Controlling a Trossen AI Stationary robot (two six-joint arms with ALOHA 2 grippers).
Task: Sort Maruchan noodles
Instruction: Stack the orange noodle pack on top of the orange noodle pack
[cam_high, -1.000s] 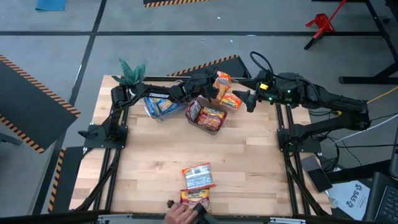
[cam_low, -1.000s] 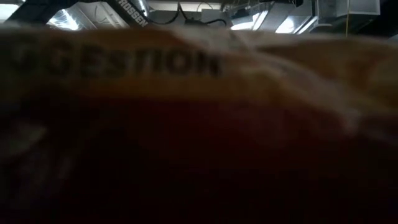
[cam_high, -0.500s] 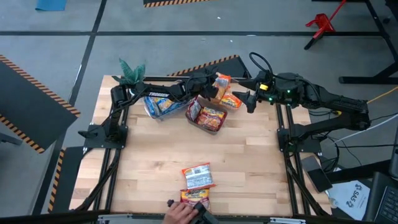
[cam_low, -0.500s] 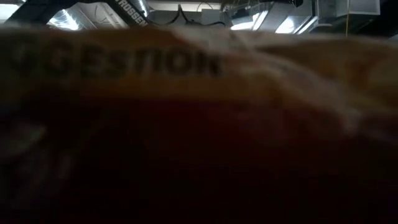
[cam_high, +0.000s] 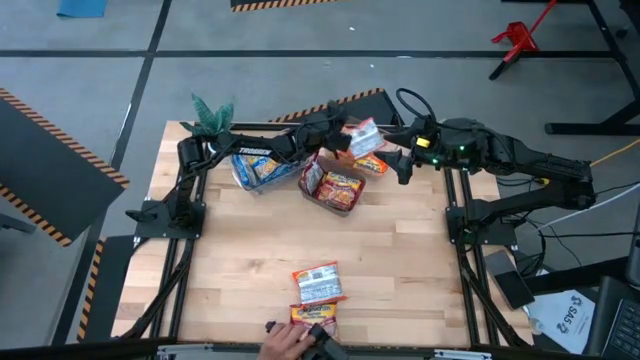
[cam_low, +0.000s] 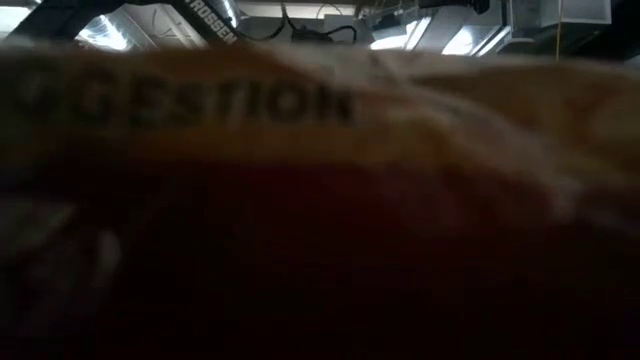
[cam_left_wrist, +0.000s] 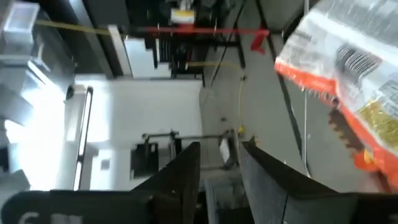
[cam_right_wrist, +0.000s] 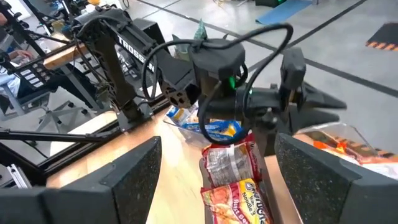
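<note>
My low camera is almost wholly blocked by a crinkly orange and dark red noodle packet (cam_low: 320, 200) pressed against it; only blurred letters reading "GESTION" show on its upper left, and a strip of ceiling above.

From above, my left gripper (cam_high: 335, 137) sits at the upper centre of the pale wooden table (cam_high: 400, 260), and I cannot tell there how its fingers stand. In my left wrist picture its two dark fingers (cam_left_wrist: 180, 180) stand slightly apart with nothing between them, and an orange and white packet with a barcode (cam_left_wrist: 348, 81) fills the upper right, cut off by the edge. From above that packet (cam_high: 362, 134) lies just beside the gripper on an orange packet (cam_high: 372, 162).

My right gripper (cam_high: 400, 163) waits just right of them, fingers (cam_right_wrist: 130, 180) spread wide and empty.

The clear plastic bin with red packets (cam_high: 334, 186) sits below my left gripper; the clear bin with blue and yellow packets (cam_high: 258, 168) is partly hidden under my left arm, which reads "TROSSEN".

At the bottom centre lie a red and white packet (cam_high: 318, 282) and a dark red packet (cam_high: 313, 318), where a person's hand (cam_high: 282, 344) is cut off by the frame.
</note>
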